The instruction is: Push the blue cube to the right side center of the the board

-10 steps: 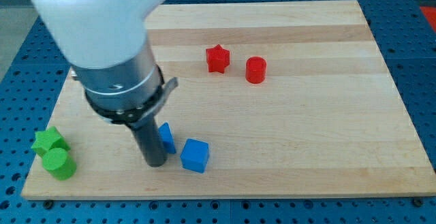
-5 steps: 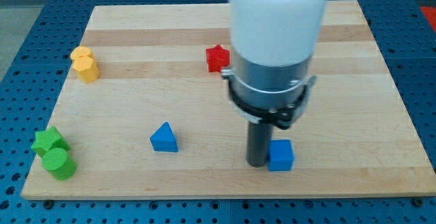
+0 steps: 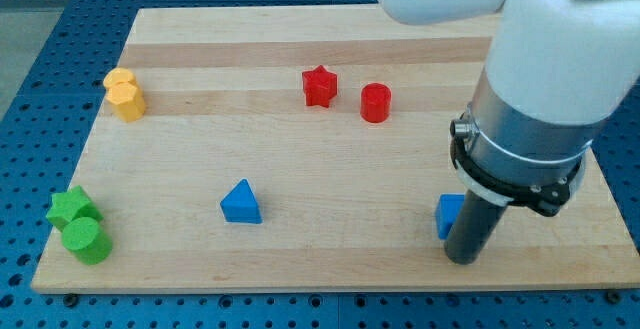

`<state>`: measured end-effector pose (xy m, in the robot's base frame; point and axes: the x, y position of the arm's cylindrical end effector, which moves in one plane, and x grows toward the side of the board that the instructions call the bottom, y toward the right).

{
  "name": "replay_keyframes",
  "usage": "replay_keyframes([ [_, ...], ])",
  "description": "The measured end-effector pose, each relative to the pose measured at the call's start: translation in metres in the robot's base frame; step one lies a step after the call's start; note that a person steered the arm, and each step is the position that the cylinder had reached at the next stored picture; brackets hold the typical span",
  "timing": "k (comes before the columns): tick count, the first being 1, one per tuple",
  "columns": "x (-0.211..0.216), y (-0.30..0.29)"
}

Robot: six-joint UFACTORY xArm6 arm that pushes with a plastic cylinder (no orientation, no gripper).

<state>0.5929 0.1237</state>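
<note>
The blue cube (image 3: 447, 215) sits near the view's bottom right of the wooden board (image 3: 300, 169); only its left part shows, the rest is hidden behind my rod. My tip (image 3: 463, 259) rests on the board just below and to the right of the cube's visible part, touching or nearly touching it. The arm's large white and grey body fills the view's upper right above the rod.
A blue triangle (image 3: 241, 202) lies at bottom centre-left. A red star (image 3: 319, 85) and a red cylinder (image 3: 375, 102) stand at upper centre. Two yellow blocks (image 3: 124, 95) are at upper left. A green star (image 3: 71, 207) and green cylinder (image 3: 87, 239) are at bottom left.
The arm has swept from the view's left to the right. The blue cube has slid right along the board's bottom with it. The blue triangle stayed behind.
</note>
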Motion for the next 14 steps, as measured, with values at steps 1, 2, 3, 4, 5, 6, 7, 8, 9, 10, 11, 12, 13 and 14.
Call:
replay_keyframes([
  [1, -0.011, 0.000],
  [2, -0.034, 0.002],
  [3, -0.059, 0.002],
  [4, -0.084, 0.002],
  [5, -0.096, 0.000],
  [6, -0.103, -0.002],
  [7, -0.117, -0.004],
  [8, -0.123, -0.020],
  [9, -0.127, -0.032],
  [10, -0.139, -0.031],
  [11, -0.149, -0.016],
  [12, -0.164, -0.007],
  [13, -0.179, -0.003],
  [14, -0.190, -0.008],
])
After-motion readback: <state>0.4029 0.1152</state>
